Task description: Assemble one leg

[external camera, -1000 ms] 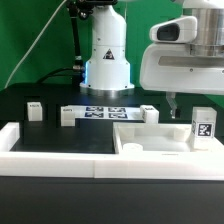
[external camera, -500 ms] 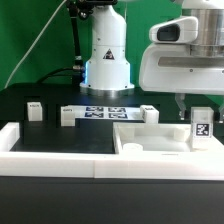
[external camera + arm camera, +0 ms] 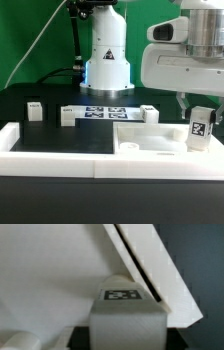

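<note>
My gripper (image 3: 197, 108) is at the exterior view's right, shut on the top of a leg (image 3: 200, 127). This leg is a small white post with a black-and-white tag, and it leans slightly over the right end of the large white panel (image 3: 150, 142). In the wrist view the leg (image 3: 127, 317) fills the space between my dark fingers (image 3: 82, 343), with its tag facing the camera. Three more legs stand behind: one at the left (image 3: 34, 110), one beside the marker board (image 3: 67, 115) and one by the panel (image 3: 150, 113).
The marker board (image 3: 105, 112) lies in front of the robot base (image 3: 107, 68). A long white border rail (image 3: 55, 152) runs along the front, with a raised end at the left (image 3: 10, 133). A rail edge (image 3: 150, 258) shows in the wrist view beside the panel (image 3: 50, 269).
My gripper closed on the top of the right-hand leg. The leg, upright before, now leans and has shifted slightly to the exterior view's left.
</note>
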Motion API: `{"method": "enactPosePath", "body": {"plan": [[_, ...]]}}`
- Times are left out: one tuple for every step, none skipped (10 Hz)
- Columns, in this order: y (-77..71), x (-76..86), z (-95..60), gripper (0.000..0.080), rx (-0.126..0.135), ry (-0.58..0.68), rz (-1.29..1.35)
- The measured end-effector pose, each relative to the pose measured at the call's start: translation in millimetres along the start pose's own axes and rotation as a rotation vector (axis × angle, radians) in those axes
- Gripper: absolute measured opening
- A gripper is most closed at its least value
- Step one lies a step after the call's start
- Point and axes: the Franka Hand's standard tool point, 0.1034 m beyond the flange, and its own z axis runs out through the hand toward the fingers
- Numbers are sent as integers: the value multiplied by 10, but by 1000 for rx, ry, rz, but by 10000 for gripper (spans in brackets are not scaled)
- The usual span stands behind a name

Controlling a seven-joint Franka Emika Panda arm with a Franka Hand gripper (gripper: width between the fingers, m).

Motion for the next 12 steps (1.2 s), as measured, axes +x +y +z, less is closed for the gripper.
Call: {"method": "enactPosePath", "body": {"plan": [[-3,9,3,291,16,0,128],[-13,25,8,291,47,9,279],[-5,26,12,291,74,16,378],[-8,19,13,291,87,15,491],[-24,8,16,291,97,5,605],[-26,12,20,291,113,0,750],[-23,11,23,291,123,-8,872],[-22,11,22,291,122,-11,958],[-9,8,22,291,113,-21,1056],[7,24,20,291,118,-40,1103],[4,21,23,292,119,-42,1102],[0,15,24,367,119,-42,1096]]}}
